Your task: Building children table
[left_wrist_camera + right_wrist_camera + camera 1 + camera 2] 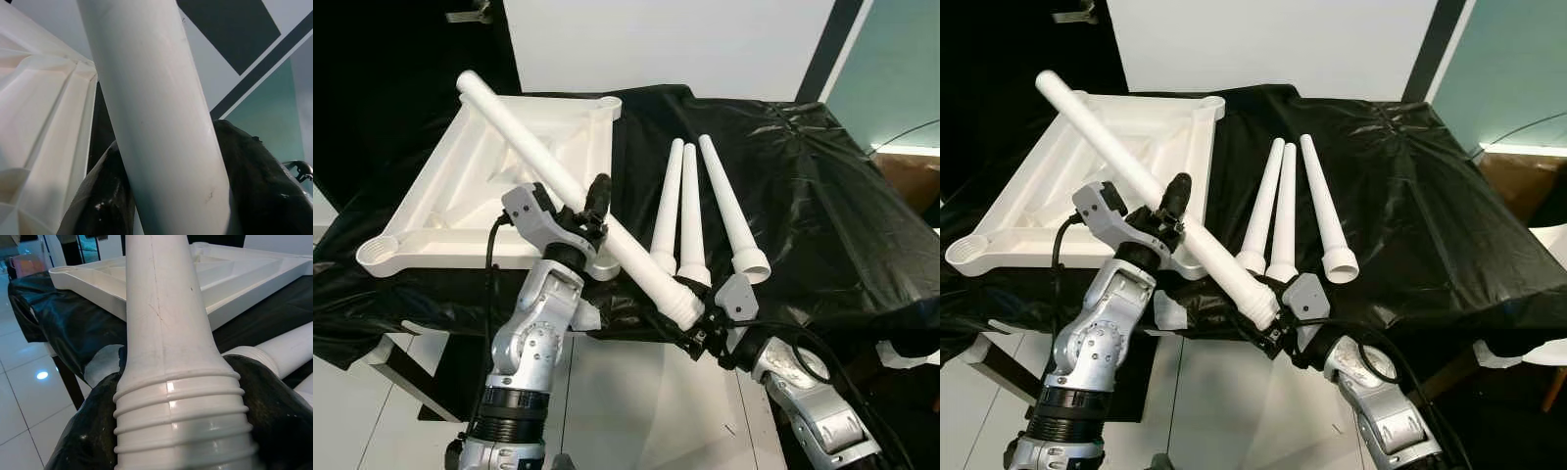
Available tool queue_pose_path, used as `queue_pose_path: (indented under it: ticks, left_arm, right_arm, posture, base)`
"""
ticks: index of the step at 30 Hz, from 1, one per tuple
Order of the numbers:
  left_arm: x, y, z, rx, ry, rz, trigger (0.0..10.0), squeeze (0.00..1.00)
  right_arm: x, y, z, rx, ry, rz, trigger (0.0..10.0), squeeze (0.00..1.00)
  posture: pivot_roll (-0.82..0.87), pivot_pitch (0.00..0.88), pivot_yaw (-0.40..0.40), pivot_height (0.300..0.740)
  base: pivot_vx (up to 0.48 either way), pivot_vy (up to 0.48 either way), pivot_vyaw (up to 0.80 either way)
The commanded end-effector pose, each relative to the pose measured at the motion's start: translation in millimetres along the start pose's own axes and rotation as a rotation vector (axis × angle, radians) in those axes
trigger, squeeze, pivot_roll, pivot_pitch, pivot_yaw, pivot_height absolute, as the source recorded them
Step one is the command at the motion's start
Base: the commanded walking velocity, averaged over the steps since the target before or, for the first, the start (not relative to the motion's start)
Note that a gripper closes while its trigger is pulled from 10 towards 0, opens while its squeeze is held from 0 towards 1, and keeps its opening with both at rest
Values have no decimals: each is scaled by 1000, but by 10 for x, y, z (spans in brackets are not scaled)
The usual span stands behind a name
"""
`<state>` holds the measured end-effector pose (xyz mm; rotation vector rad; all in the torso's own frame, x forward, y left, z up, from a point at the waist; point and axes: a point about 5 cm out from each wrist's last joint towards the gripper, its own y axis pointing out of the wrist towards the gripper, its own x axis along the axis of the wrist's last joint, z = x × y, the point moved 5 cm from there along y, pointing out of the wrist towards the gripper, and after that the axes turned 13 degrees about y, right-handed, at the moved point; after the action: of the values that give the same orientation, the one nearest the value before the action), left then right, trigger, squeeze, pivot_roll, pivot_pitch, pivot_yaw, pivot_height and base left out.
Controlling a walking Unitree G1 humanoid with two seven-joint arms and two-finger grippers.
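No leg is yet fitted: one table leg is held clamped by the left gripper and right gripper above the upturned tabletop, three spare legs lying beside it.

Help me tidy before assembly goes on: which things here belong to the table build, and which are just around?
For the build:
- held leg, in left gripper and right gripper
- upturned tabletop
- three spare legs

Just around:
- black plastic sheet
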<state>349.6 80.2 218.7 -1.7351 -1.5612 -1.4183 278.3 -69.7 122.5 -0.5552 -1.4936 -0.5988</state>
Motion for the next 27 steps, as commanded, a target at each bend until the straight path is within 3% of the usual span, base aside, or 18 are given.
queue_pose_path:
  ticks: [1,3,4,8,9,19,27]
  left_arm:
    - [82,-70,-378,-380,44,-86,0,0]
    - [82,-70,-378,-380,44,-86,0,0]
    - [86,-68,-377,-380,46,-88,0,0]
    - [89,-64,-362,-373,56,-94,0,0]
    - [85,-66,-360,-371,59,-95,0,0]
    - [71,-66,-421,-391,57,-104,0,0]
    - [61,-78,-474,-409,55,-106,0,0]
  right_arm:
    - [35,-6,-128,-58,-8,-12,10000,0]
    - [35,-6,-128,-58,-8,-12,10000,0]
    - [47,2,-162,-76,0,-19,10000,1000]
    - [116,64,-172,-82,43,-33,10000,1000]
    - [149,89,-148,-70,46,-39,10000,0]
    - [339,271,-92,-20,56,-81,10000,0]
    - [279,458,-149,-1,76,-49,10000,0]
  posture:
    - [-14,0,-16,740]
    - [-14,0,-16,740]
    - [-13,0,-16,740]
    - [-9,0,-15,740]
    - [-9,0,-15,740]
    - [-7,0,-20,740]
    - [8,0,-29,740]
  base:
    - [0,0,0]
    - [0,0,0]
    - [0,0,0]
    - [0,0,0]
    - [0,0,0]
    - [0,0,0]
    - [0,0,0]
